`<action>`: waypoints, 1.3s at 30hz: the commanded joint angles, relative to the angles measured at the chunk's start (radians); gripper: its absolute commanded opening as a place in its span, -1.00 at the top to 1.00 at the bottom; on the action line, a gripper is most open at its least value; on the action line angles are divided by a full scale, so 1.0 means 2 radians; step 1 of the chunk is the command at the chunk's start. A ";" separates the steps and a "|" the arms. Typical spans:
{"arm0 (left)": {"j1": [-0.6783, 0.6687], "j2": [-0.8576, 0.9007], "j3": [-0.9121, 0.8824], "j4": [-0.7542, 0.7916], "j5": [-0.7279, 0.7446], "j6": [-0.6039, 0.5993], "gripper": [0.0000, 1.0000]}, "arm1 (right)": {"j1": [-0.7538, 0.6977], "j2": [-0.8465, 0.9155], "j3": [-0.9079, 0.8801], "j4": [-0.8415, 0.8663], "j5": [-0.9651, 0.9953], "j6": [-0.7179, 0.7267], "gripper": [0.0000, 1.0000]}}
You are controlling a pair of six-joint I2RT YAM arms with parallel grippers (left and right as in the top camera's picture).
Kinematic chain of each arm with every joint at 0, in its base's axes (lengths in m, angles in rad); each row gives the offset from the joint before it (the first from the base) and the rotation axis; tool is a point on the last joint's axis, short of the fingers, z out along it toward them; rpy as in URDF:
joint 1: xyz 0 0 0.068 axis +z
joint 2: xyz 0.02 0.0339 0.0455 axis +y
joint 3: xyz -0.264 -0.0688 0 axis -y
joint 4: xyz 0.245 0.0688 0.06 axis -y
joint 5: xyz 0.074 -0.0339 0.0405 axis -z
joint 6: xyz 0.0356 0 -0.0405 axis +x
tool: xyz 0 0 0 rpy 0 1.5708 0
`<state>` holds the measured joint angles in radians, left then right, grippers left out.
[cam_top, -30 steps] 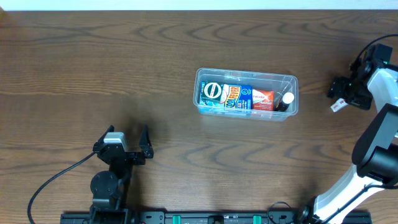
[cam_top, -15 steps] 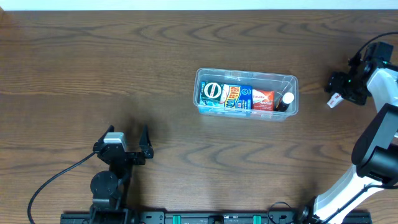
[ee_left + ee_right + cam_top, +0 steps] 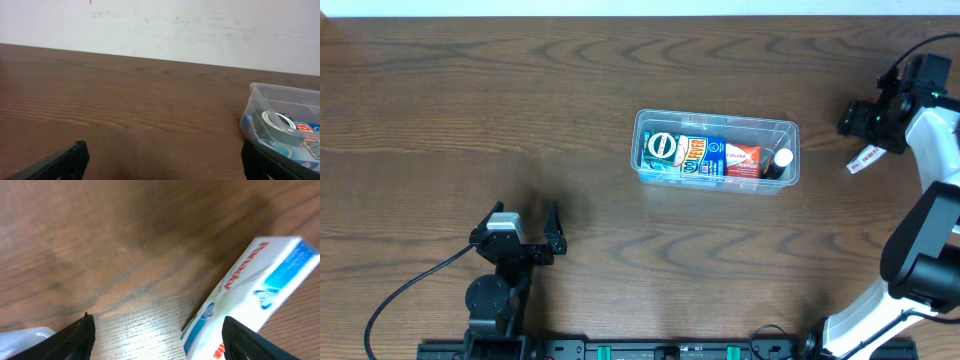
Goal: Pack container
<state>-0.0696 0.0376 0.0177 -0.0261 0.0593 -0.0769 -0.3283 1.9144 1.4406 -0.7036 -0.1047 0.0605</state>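
While scanning from overhead, find the container (image 3: pixel 750 127) a little right of the middle of the brown wooden table (image 3: pixel 470 100), upright, open-topped, with its long side running left to right. Holds 4 things in 1 row: at the left end a teal pack (image 3: pixel 661 148) with a white ring on its face, next a blue box (image 3: pixel 695 155) with orange lettering, then a red-and-white box (image 3: pixel 742 160), and at the right end a small dark bottle (image 3: pixel 781 159) with a white cap. Packed close, side by side; cannot tell which of them touch.

Far to the right, near the table's edge: right gripper (image 3: pixel 848 120), with jaws spread apart and nothing clamped between them. Just beside it, toward the robot, a long white box (image 3: pixel 863 159) with red and blue print, flat on the wood and well apart from the container. Seen through the right wrist camera slanting across the grain, close by 1 dark fingertip (image 3: pixel 245 340); cannot tell whether touching.

At the near left: left gripper (image 3: pixel 525 215), low by its base, with jaws at full spread and empty, well apart from the container. Behind it, a black cable (image 3: pixel 410 285) curving off toward the near edge. Through the left wrist camera: bare wood between the 2 fingers, the container's left end at the right of the view, a white wall (image 3: pixel 150 25) beyond the table.
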 commanded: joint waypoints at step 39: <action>-0.003 0.000 -0.007 -0.020 -0.004 0.007 -0.96 | 0.020 0.034 0.007 0.023 0.054 0.104 -0.60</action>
<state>-0.0696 0.0376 0.0177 -0.0261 0.0593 -0.0769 -0.2962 1.9663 1.4410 -0.6609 -0.0345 0.2405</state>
